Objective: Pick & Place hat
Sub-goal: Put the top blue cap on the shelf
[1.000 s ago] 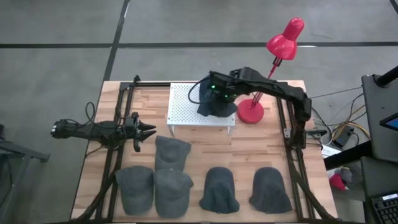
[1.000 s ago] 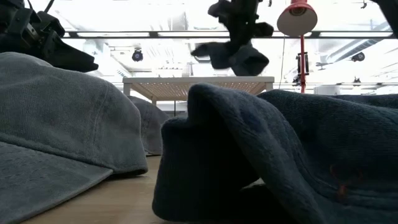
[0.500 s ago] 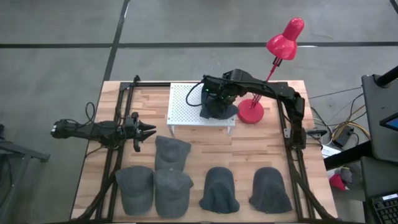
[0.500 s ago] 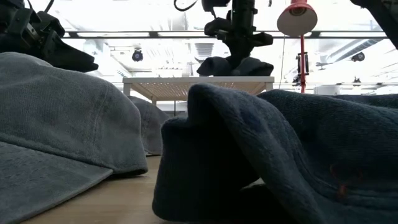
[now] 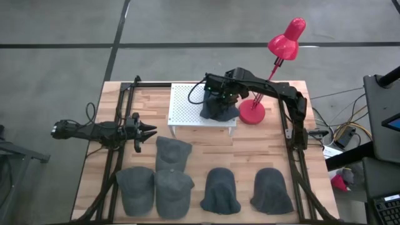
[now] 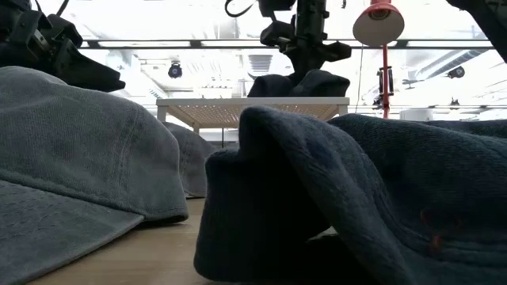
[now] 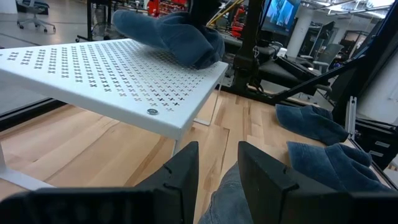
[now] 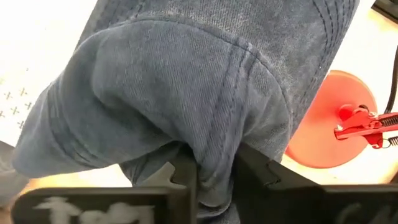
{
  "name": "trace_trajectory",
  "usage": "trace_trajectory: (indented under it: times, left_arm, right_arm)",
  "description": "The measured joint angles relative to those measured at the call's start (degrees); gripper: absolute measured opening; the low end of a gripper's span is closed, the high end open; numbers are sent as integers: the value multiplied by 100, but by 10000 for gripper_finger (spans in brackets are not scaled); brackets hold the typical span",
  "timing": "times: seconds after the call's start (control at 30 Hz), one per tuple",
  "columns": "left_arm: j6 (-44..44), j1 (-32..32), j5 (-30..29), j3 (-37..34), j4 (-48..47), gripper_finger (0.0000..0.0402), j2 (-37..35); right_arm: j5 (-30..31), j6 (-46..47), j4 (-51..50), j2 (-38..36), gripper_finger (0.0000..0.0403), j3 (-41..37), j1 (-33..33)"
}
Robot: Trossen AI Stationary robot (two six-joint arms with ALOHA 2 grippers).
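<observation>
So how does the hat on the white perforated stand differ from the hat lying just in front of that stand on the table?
The hat on the stand sits raised on the white perforated stand, while the hat in front lies on the wooden table. The right gripper is at the stand hat, its fingers around a fold of the fabric; nothing touches the hat in front. The stand hat looks bunched; the other lies flatter, among other hats. Both are dark grey-blue fabric.
</observation>
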Motion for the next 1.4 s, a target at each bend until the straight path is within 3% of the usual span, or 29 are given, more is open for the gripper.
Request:
trace_trajectory:
  times: [0.83,1.13,1.4]
  left_arm:
    - [42,1,0,1,-1,115,0]
    - [42,1,0,1,-1,115,-1]
    - [28,1,0,0,-1,115,0]
  right_arm:
    - [-163,-134,33,-26,196,7,-76]
    - [-611,-265,33,-37,216,7,-87]
    - [-606,-503,44,-37,215,7,-96]
